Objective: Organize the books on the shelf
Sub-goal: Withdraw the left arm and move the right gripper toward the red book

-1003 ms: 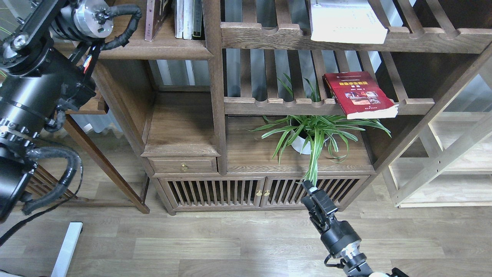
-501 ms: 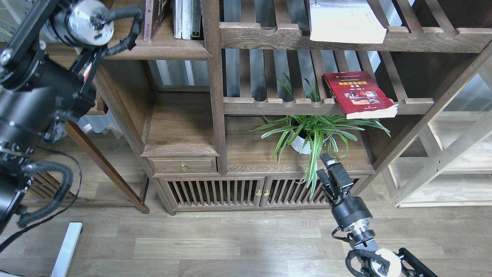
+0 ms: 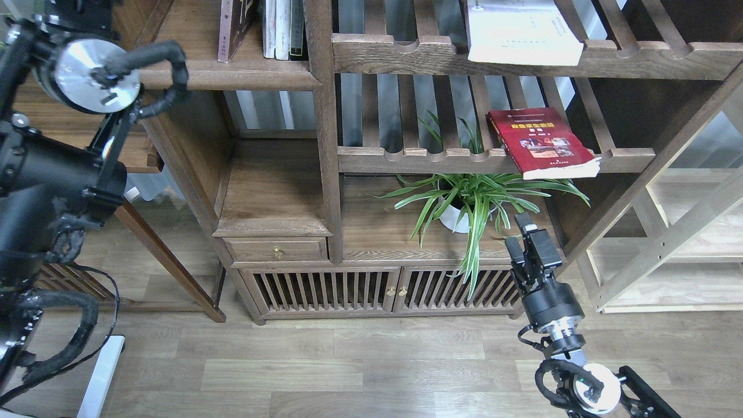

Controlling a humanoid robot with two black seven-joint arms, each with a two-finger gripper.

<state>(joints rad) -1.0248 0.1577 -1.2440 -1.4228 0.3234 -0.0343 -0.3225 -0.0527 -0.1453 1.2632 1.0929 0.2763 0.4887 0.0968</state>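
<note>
Right end effector, fingers wide open and empty, sits just below the red book, whose overhanging corner it could knock off the rack.

Home study: walnut bookcase, houseplant

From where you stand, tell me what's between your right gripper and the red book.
The right gripper sits below the red book. The spider plant's outer leaves spread across the gap, just under the slatted rack's front rail, which the book overhangs. Nothing else visible intervenes.
</note>
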